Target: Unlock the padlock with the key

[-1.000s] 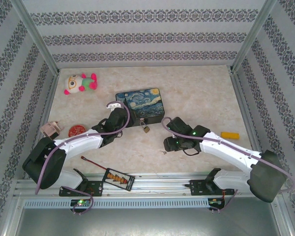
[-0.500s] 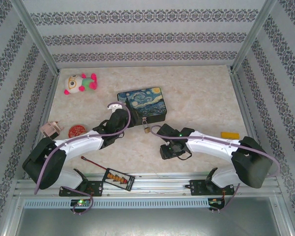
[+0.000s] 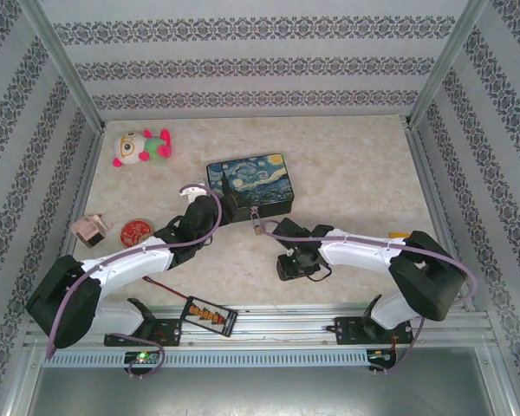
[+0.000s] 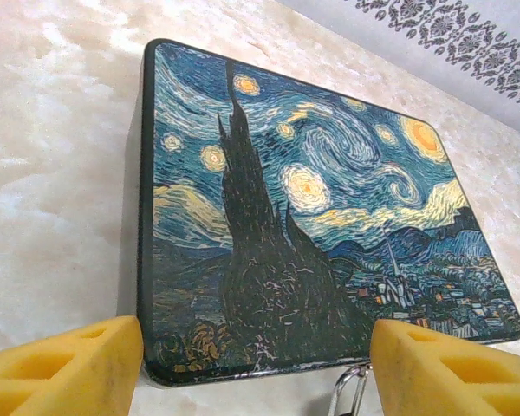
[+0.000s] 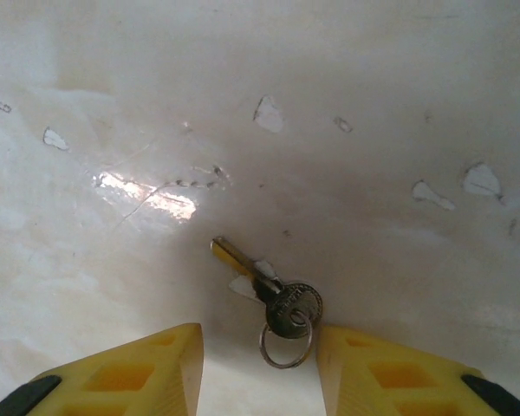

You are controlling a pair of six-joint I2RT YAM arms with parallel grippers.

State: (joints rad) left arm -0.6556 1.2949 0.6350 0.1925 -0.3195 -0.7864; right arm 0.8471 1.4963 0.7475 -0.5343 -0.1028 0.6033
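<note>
Left pincer (image 4: 253,351): both yellow foam pads (image 4: 65,364) stand wide apart with nothing between them, so it is open and holds nothing.
- The starry-night tin box (image 4: 312,199) lies flat on the table just ahead of the tips, its near edge spanning the gap between the pads.
- A thin silvery shackle (image 4: 347,392) shows below that near edge, just inside the right-hand pad. The body of the lock is cut off at the frame edge in the wrist view.

Padlock (image 3: 257,224), top view: brass-coloured, at the front edge of the tin box. It sits to the right of the left pincer's tips, and ahead of and slightly left of the right pincer.

Right pincer (image 5: 258,360): pointed down at the marbled table (image 5: 243,104), pads parted, gripping nothing.
- The key (image 5: 262,286) lies flat on the table, its head just between the tips and nearer the right-hand pad.
- The blade points away and to the left. The split ring (image 5: 285,347) lies in the gap between the pads.
- Whether the pad touches the key head cannot be told.
</note>
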